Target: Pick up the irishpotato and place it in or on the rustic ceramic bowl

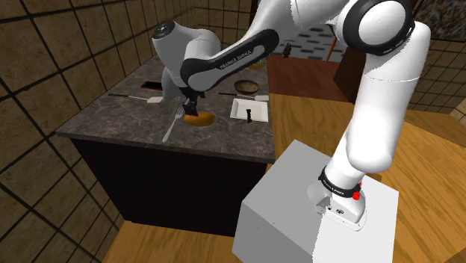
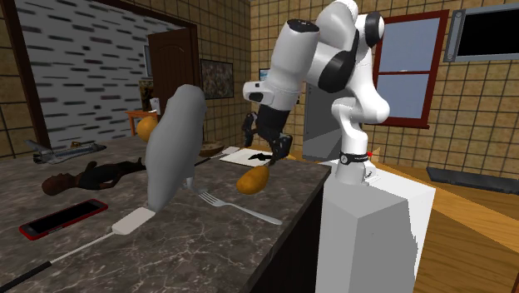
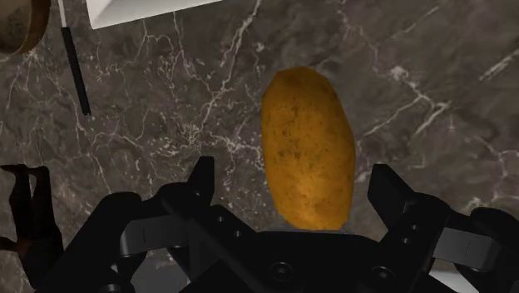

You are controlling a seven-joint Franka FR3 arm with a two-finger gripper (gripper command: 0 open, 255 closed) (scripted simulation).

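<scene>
The potato (image 1: 200, 118) is golden-brown and oval, and it lies on the dark marble counter (image 1: 112, 119). It also shows low under the hand (image 2: 253, 180). My black gripper (image 1: 191, 105) hangs just above it, open. In the wrist view the potato (image 3: 308, 148) sits between the two spread fingers (image 3: 202, 179), and neither touches it. The brown ceramic bowl (image 1: 249, 87) stands farther back on the counter, beyond a white square plate (image 1: 249, 110). Its rim (image 3: 17, 25) also shows in the wrist view.
A fork (image 1: 173, 124) lies beside the potato, toward the shoulder view's left. A spatula (image 1: 142, 96) and a red phone (image 1: 153, 84) lie farther left. A tall grey object (image 2: 173, 150) stands on the counter. The counter's edge (image 1: 164, 142) is close to the potato.
</scene>
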